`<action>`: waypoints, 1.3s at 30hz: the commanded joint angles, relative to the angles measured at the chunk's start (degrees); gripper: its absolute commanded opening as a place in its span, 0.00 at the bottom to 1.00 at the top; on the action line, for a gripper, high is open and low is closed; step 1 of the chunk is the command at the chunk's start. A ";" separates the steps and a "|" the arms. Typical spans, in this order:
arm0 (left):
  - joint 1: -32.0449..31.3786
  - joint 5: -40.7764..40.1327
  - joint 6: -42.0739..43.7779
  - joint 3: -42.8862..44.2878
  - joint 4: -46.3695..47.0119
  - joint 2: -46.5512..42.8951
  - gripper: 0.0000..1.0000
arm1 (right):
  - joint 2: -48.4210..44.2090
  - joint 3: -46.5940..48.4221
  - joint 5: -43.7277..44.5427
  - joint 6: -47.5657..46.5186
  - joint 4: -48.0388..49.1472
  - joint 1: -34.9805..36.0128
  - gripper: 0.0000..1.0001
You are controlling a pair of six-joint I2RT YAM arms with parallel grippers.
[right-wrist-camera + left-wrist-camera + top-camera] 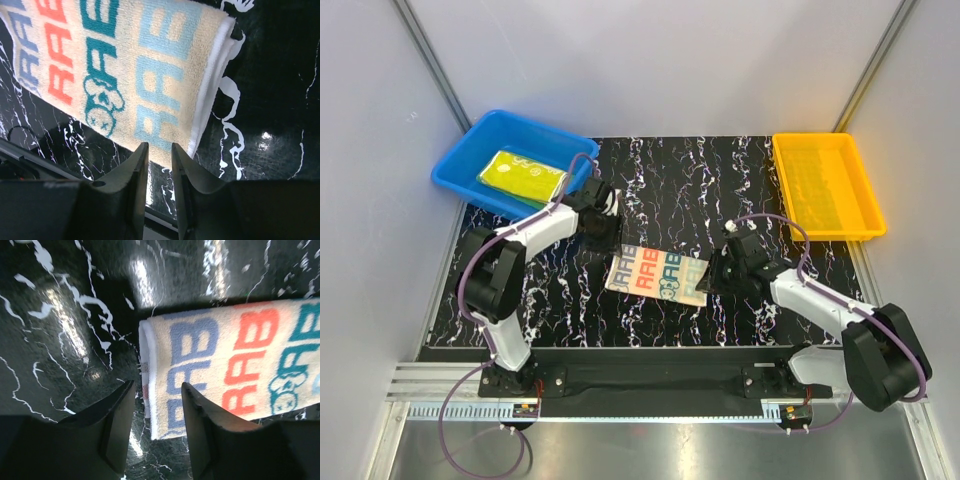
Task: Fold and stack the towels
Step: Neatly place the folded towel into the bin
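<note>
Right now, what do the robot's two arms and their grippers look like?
The left arm and the right arm both have white link shells between bulky black joints. A thin purple cable loops loosely along each one. The left gripper and the right gripper are dark. Each has two plain, wedge-shaped fingers that taper toward the tips, with no markings visible.

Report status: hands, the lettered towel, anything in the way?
Left hand open at lettered towel's left end, nothing held. Right hand barely open at its right edge. Towel folded, flat on table. Nothing in the way; yellow towel in blue bin.
</note>
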 commanded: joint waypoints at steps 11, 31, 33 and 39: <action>0.12 5.24 1.32 -5.79 4.75 2.13 0.51 | -0.57 -3.12 -2.34 -1.63 4.52 0.20 0.37; -2.52 2.42 -1.93 -5.17 6.25 6.88 0.31 | -7.78 -0.31 -1.46 -2.42 -0.41 0.20 0.38; -2.70 2.42 -2.37 -4.48 6.16 7.23 0.19 | -8.05 -0.57 -1.37 -2.42 -0.41 0.20 0.38; -3.58 1.02 -3.07 -0.62 3.35 5.75 0.00 | -7.87 -0.49 -1.46 -2.59 -0.40 0.20 0.39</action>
